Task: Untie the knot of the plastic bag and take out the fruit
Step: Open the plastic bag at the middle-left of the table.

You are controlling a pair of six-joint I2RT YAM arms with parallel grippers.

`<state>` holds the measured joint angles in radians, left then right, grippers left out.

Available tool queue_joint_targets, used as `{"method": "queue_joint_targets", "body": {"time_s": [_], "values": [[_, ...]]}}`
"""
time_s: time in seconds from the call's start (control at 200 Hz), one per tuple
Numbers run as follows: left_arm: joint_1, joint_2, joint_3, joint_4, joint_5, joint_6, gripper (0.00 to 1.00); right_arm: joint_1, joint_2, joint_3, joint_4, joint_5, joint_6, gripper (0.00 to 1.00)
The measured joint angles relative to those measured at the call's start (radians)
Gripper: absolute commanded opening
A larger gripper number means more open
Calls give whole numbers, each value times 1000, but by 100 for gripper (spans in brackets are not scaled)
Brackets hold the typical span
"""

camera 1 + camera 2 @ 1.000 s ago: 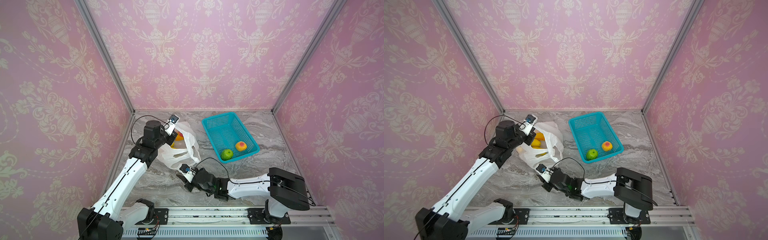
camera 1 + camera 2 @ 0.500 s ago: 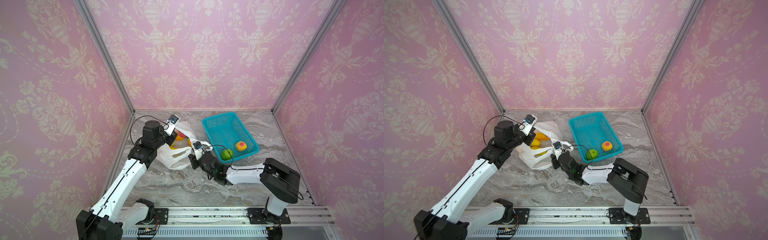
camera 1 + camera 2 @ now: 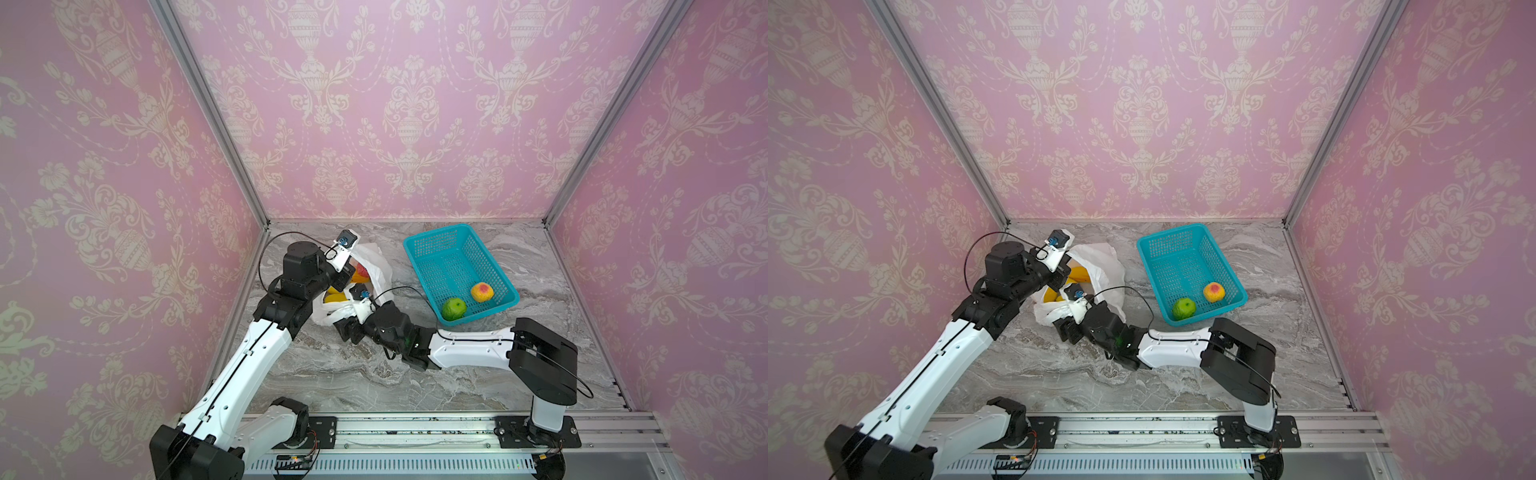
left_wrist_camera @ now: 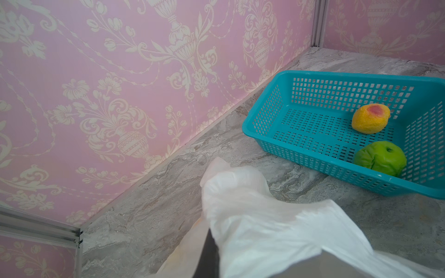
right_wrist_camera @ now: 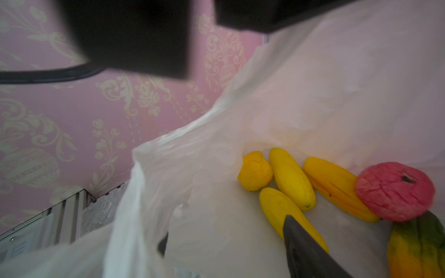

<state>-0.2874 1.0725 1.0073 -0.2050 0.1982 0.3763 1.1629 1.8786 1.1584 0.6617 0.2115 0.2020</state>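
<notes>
White film of the plastic bag (image 3: pixel 380 270) is lying open-mouthed at about 10 o'clock on the marble bench (image 3: pixel 415 374), taking the back wall as 12 o'clock. No knot is showing anywhere on it, so I am judging the untying done. At the bag's rim the left fingers (image 4: pixel 206 252) are pinching shut on the film, which is draping over them in the left wrist view, and they are holding the mouth up. At the mouth's 5 o'clock side the right fingers (image 5: pixel 308 250) are standing wide apart and gripping nothing. One is reaching inside over a long yellow piece, touching or just above it, I cannot tell which. The other is showing only as a dark tip behind the film. The fruit (image 5: pixel 291 178) is mostly sitting in the bag, where six pieces are showing: one round orange, two long yellow, one long orange-yellow, one pink-red and one yellow-green. The teal basket (image 3: pixel 434 245) is sitting at about 1 o'clock, well apart from the bag. It is carrying two pieces at its 5 o'clock end, a green fruit (image 3: pixel 453 308) and a yellow-red fruit (image 3: pixel 482 292), just beside each other. By my reckoning the emptying is roughly a quarter done, and the six in the bag are waiting to be lifted out.
</notes>
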Motion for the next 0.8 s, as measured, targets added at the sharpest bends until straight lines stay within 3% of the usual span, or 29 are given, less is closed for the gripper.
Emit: {"method": "queue_joint_targets", "body": {"time_s": [0.145, 0.38, 0.801], "values": [[8, 1, 0, 1, -1, 0, 0, 71, 87, 113, -48, -27, -41, 76], [8, 1, 0, -1, -2, 0, 0, 72, 161, 174, -178, 29, -84, 75], [8, 1, 0, -1, -2, 0, 0, 69, -59, 6, -128, 194, -151, 60]]}}
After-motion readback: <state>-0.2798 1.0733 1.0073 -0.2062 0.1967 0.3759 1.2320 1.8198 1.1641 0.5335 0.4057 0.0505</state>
